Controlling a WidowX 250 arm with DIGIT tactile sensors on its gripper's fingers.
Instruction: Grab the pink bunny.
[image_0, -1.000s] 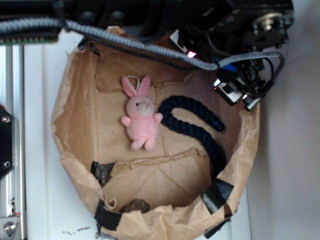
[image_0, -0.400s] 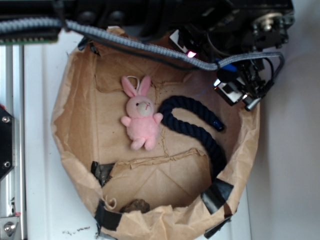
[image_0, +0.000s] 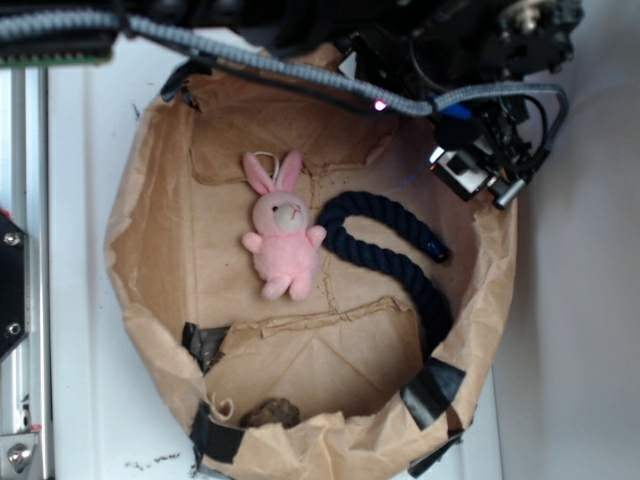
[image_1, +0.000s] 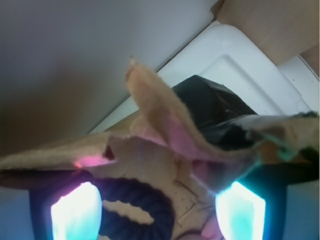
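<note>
Fingers (image_1: 160, 212) spread wide, tips cut off; pink bunny (image_0: 283, 240) mostly hidden from wrist.

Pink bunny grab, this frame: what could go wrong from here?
1. The navy rope curls right against the pink bunny; in the wrist view the rope lies between the fingers, so the gripper may close on rope instead.
2. The gripper sits at the paper bag rim; the torn flap could snag during the descent.
3. The picture's bottom edge and the right finger cut off most of the bunny from the wrist camera.
</note>
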